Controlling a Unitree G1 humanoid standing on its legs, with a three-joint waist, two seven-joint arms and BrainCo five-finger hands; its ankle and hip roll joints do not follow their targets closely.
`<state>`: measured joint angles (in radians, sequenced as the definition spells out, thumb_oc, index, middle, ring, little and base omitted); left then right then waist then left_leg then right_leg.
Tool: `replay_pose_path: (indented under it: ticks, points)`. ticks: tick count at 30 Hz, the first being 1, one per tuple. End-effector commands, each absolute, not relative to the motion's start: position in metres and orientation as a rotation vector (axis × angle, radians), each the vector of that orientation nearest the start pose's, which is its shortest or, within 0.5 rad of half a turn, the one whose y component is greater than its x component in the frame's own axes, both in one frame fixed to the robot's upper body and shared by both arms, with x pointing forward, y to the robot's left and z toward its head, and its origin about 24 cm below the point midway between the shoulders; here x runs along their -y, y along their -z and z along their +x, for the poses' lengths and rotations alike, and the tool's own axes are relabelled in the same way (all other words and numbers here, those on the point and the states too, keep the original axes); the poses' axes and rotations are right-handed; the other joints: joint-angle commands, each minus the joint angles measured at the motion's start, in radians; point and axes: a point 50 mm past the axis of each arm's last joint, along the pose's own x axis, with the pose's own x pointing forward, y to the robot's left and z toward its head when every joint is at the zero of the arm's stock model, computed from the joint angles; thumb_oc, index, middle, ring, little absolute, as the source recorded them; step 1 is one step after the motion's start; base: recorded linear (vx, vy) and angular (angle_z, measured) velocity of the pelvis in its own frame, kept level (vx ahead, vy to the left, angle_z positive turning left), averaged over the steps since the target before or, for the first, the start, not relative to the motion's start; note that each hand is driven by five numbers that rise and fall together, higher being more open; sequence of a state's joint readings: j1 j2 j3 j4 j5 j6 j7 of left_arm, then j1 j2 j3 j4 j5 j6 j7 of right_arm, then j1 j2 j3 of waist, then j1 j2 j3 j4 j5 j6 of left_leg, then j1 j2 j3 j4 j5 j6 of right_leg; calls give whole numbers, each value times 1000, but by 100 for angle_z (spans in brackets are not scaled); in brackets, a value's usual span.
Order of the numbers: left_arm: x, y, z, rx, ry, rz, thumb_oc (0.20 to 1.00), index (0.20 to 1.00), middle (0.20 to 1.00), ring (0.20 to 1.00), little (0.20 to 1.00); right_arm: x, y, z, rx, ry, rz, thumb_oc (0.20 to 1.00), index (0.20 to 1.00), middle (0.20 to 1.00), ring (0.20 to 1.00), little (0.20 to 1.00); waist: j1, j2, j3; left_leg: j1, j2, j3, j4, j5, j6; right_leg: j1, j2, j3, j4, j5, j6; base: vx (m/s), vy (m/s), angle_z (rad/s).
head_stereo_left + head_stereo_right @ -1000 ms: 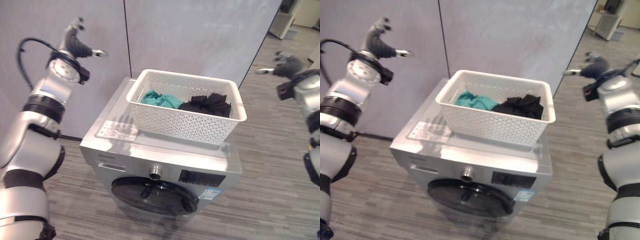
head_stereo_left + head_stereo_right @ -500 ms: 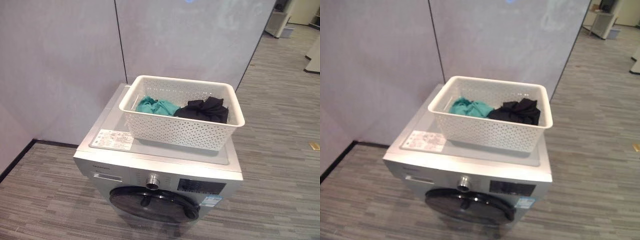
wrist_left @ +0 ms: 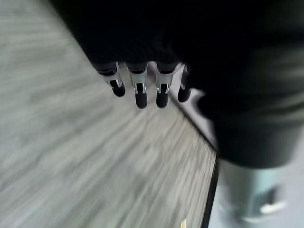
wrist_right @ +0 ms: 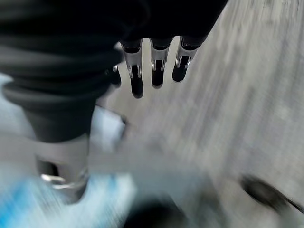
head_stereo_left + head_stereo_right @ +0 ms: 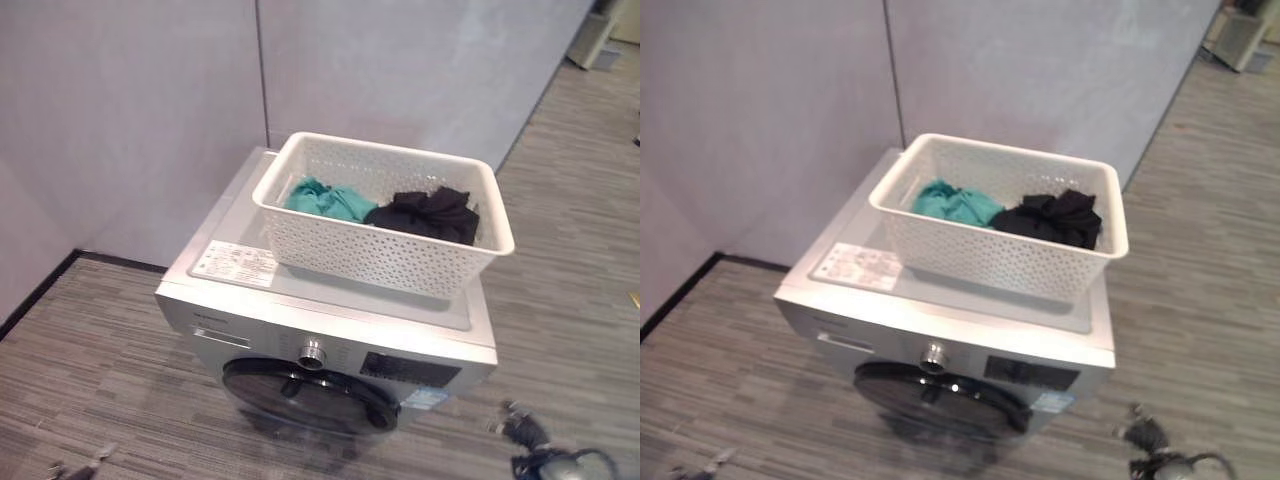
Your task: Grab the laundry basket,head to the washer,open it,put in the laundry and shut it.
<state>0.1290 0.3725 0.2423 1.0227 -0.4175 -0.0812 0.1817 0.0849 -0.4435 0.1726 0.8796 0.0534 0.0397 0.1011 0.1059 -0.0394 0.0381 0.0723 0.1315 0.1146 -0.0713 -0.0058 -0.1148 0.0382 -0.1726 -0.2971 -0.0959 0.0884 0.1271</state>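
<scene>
While both the left hand [image 3: 142, 88] and the right hand [image 4: 154, 66] hang with straight, empty fingers, the basket [image 5: 385, 245] on the washer [image 5: 250, 300], well apart from them, seems light and stiff, best gripped at its rim.

Grey panel wall [image 5: 150, 100] with a vertical seam; grey striped plank floor [image 5: 90, 370]; black baseboard [image 5: 40, 290].
</scene>
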Motion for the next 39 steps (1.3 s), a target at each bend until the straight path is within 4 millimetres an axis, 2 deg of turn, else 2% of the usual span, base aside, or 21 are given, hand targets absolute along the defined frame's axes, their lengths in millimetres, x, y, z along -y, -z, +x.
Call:
replay_pose_path:
  ticks: [1,2,3,4,6,9,15,17,21,22,23,24,25,27,28,29,31,33,34,38,39]
  points:
    - [-336,117,86,-901,-790,-22,1000,1000,1000,1000,1000,283,132,114,-1134,-84,-472,1000,1000,1000,1000,1000,35,3,28,-24,27,-18,31,7,-2,68,-43,-20,18,-62,41,6,-94,9]
    - [-319,128,85,-984,-686,33,1000,1000,1000,1000,1000,266,148,100,-1246,-175,-511,1000,1000,1000,1000,1000,50,10,27,-21,40,-20,37,8,-8,70,-32,-15,13,-65,36,-18,-107,6]
    - [-310,134,84,-1042,-625,70,1000,1000,1000,1000,1000,255,150,111,-1241,-228,-572,1000,1000,1000,1000,1000,64,19,28,-22,58,-21,43,15,-16,71,-17,-10,9,-74,31,-19,-108,3]
    - [-310,134,85,-1041,-625,70,1000,1000,1000,1000,1000,254,150,111,-1240,-228,-572,1000,1000,1000,1000,1000,64,19,29,-21,59,-20,43,15,-16,71,-17,-10,9,-74,30,-46,-95,-4]
    - [-302,140,82,-1098,-573,113,1000,1000,1000,1000,1000,235,150,127,-1177,-257,-536,1000,1000,1000,1000,1000,60,30,35,-29,92,-18,46,36,-33,65,6,-2,9,-96,21,-82,-95,-6]
    - [-291,144,85,-1112,-515,127,1000,1000,1000,1000,1000,221,150,133,-1136,-286,-510,1000,1000,1000,1000,1000,56,41,42,-38,127,-25,41,64,-51,68,31,-9,9,-115,6,-105,-107,-3]
    - [-275,148,91,-1108,-442,140,1000,1000,1000,1000,1000,210,151,139,-1117,-347,-560,1000,1000,1000,1000,1000,65,55,61,-63,176,-43,38,119,-71,58,71,-26,9,-136,-14,-105,-105,5]
    - [-274,146,100,-1090,-425,171,1000,1000,1000,1000,1000,208,150,143,-1103,-346,-567,1000,1000,1000,1000,1000,74,57,90,-117,195,-59,50,162,-82,43,82,-36,9,-141,-23,-170,-70,1]
    - [-271,143,114,-1060,-400,196,1000,1000,1000,1000,1000,210,150,142,-1106,-333,-561,1000,1000,1000,1000,1000,63,46,124,-173,203,-52,131,152,-74,34,76,-62,9,-138,-38,-189,-61,36]
    - [-269,142,118,-1055,-374,221,1000,1000,1000,1000,1000,218,151,134,-1130,-308,-555,1000,1000,1000,1000,1000,54,32,150,-183,194,-30,237,90,-55,24,61,-87,9,-123,-49,-274,-62,66]
    - [-268,142,121,-1040,-365,229,1000,1000,1000,1000,1000,229,152,126,-1158,-259,-544,1000,1000,1000,1000,1000,45,18,158,-201,172,-44,368,36,-38,2,45,-105,9,-103,-58,-274,-60,84]
    - [-268,142,121,-1040,-365,229,1000,1000,1000,1000,1000,229,152,126,-1158,-259,-544,1000,1000,1000,1000,1000,44,20,157,-206,173,-47,375,32,-38,1,46,-106,9,-104,-58,-166,-22,78]
    - [-267,142,119,-1043,-361,228,1000,1000,1000,1000,1000,234,152,120,-1174,-232,-534,1000,1000,1000,1000,1000,38,14,154,-213,159,-64,449,7,-32,-8,42,-114,9,-97,-62,-66,3,58]
    - [-270,144,109,-1067,-351,238,1000,1000,1000,1000,1000,242,155,104,-1215,-192,-506,1000,1000,1000,1000,1000,30,4,149,-207,113,-111,573,-42,-22,-20,32,-121,9,-81,-65,-54,38,3]
    - [-270,146,103,-1082,-344,243,1000,1000,1000,1000,1000,245,156,96,-1232,-174,-484,1000,1000,1000,1000,1000,25,9,141,-187,96,-121,579,-69,-19,-24,35,-123,9,-78,-62,-15,172,-4]
    - [-271,148,91,-1113,-347,242,1000,1000,1000,1000,1000,247,158,83,-1260,-129,-428,1000,1000,1000,1000,1000,6,14,123,-99,72,-94,463,-113,-6,-45,30,-130,9,-55,-50,-33,223,9]
    - [-273,150,85,-1141,-350,249,1000,1000,1000,1000,1000,248,160,74,-1278,-94,-387,1000,1000,1000,1000,1000,-18,16,100,-18,71,-35,325,-156,0,-83,4,-144,12,-24,-28,-64,228,23]
    - [-272,151,84,-1145,-348,254,1000,1000,1000,1000,1000,246,160,72,-1281,-90,-382,1000,1000,1000,1000,1000,-21,15,96,0,52,-35,277,-168,7,-98,-8,-138,14,-8,-19,-101,201,31]
    - [-273,148,93,-1129,-337,285,1000,1000,1000,1000,1000,244,159,79,-1251,-80,-383,1000,1000,1000,1000,1000,-31,9,105,1,2,-67,235,-195,22,-136,-54,-129,23,43,4,-152,244,26]
    - [-271,146,102,-1097,-292,320,1000,1000,1000,1000,1000,242,153,98,-1176,-70,-389,1000,1000,1000,1000,1000,-46,3,112,23,-54,-43,140,-194,54,-180,-118,-125,42,83,41,-171,240,21]
    - [-271,146,102,-1097,-292,320,1000,1000,1000,1000,1000,242,153,98,-1176,-70,-389,1000,1000,1000,1000,1000,-45,2,112,23,-55,-42,138,-193,54,-181,-118,-124,43,83,41,-160,163,2]
